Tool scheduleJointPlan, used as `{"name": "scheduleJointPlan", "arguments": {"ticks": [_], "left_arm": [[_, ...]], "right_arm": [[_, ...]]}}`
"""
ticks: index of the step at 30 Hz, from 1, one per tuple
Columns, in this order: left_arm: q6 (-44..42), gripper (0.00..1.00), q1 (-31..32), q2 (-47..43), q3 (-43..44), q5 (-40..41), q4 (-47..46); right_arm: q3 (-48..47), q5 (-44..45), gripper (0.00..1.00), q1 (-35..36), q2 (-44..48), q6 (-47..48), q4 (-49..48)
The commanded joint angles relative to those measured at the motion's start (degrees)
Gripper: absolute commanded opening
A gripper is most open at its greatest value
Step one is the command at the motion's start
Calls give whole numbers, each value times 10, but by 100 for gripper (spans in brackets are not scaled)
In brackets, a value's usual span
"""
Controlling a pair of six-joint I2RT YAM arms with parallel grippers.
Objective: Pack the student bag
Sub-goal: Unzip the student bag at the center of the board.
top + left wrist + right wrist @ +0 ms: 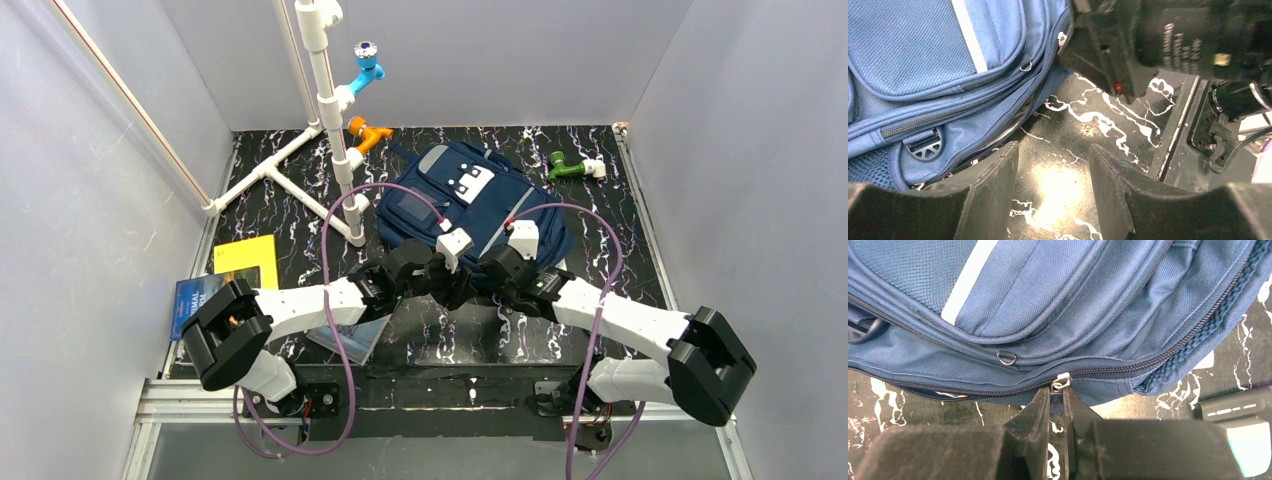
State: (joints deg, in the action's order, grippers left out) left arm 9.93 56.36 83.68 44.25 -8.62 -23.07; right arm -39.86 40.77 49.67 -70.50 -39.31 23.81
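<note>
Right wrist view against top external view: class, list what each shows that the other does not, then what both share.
Right wrist only: the right gripper closed on the zipper pull, and a small metal ring on the fabric. Top external only: the yellow book and the white pipe frame. Both: the student bag on the black marbled table.

The student bag [480, 215] lies centrally on the table [450, 335], pipe stand [335, 150] to its left, books [245, 262] at near left.

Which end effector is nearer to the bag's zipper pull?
Right: the right end effector pinches the pull; the left end effector hangs open beside the bag.
</note>
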Motion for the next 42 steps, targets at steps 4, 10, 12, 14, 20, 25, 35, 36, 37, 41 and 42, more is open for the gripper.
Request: {"name": "scheduleJointPlan", "arguments": {"ticks": [4, 10, 12, 14, 20, 25, 35, 36, 37, 41, 42], "left_arm": [[-50, 58, 4, 20, -7, 33, -47], [-97, 61, 4, 61, 20, 33, -80], [-115, 62, 4, 80, 38, 31, -80], [-121, 62, 3, 96, 52, 40, -80], [-118, 58, 3, 134, 77, 50, -78], [-117, 29, 2, 142, 78, 88, -76], [-109, 0, -69, 52, 15, 98, -41], [-112, 0, -83, 34, 3, 94, -36], [-115, 0, -94, 17, -9, 92, -30], [-132, 0, -125, -55, -39, 91, 2], [-136, 0, -129, -67, -44, 91, 12]], "right_arm": [[11, -24, 1, 2, 100, 69, -38], [10, -114, 1, 2, 160, 86, -31], [0, -138, 1, 2, 157, 94, -21], [-4, -149, 1, 2, 157, 102, -17], [-30, -199, 1, 2, 146, 110, -7], [-48, -210, 1, 3, 141, 118, 6], [-45, -65, 1, 3, 153, 152, 57], [-44, -37, 1, 3, 156, 147, 62], [-46, -8, 1, 3, 157, 134, 76], [-46, 44, 1, 3, 164, 127, 90], [-47, 47, 1, 3, 166, 127, 90]]}}
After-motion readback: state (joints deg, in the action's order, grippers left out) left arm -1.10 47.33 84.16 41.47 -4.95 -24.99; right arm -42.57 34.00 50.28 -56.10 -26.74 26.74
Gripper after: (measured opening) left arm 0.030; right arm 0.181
